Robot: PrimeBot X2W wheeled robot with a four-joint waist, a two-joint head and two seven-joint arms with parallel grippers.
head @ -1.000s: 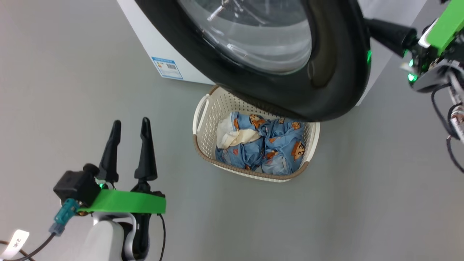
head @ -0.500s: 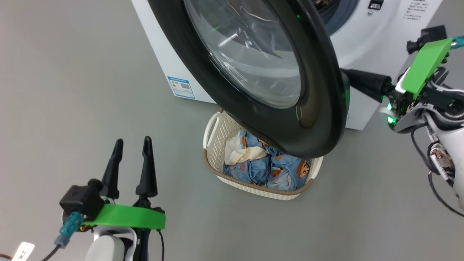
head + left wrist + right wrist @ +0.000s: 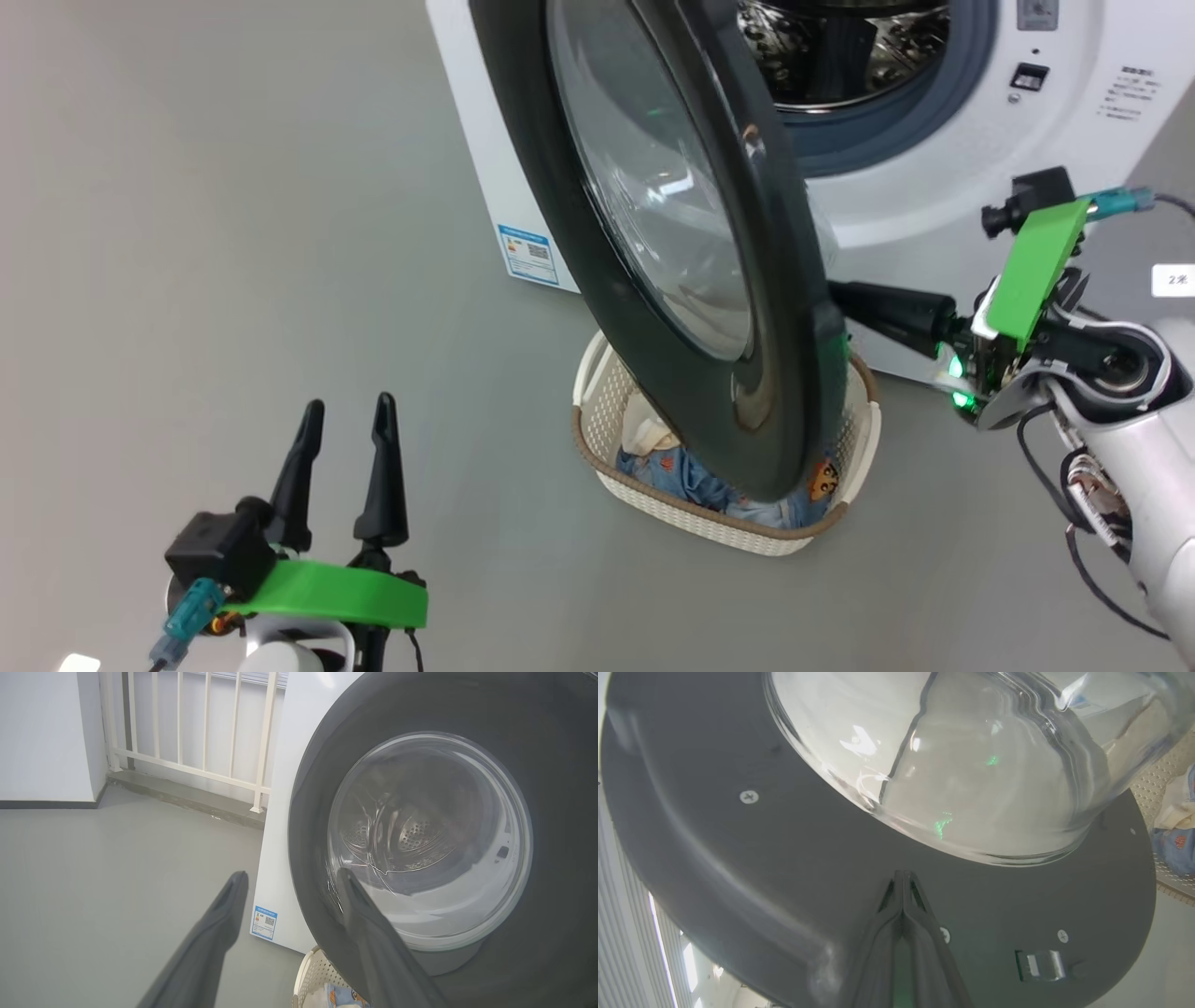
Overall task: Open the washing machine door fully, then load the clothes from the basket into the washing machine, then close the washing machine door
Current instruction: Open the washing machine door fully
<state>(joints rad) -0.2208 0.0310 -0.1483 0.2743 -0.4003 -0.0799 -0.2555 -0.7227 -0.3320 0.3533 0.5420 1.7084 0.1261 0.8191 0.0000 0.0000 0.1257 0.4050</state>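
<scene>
While the washing machine door (image 3: 653,233) stands swung out from the washing machine (image 3: 934,215), nearly edge-on in the head view, the open drum (image 3: 840,47) shows behind it; the door hangs over the basket (image 3: 607,392) on the floor and covers most of the clothes (image 3: 672,467) inside. The right gripper (image 3: 903,877) has its two fingers pressed together, holding nothing; their tips point straight at the dark inner ring of the door, just below the bulging glass, with the latch (image 3: 1038,965) off to one side. That is the relation that counts: the inner face lies right ahead of the right fingertips, so a push along the fingers, toward the robot's left, should swing the door wider. The right arm is much the nearer one; the left gripper (image 3: 347,406) hovers with fingers spread on the door's outer side, well apart from it. In the head view the door's rim hides the right fingertips; whether they actually touch the ring I cannot tell, and the hinge is hard to make out.
</scene>
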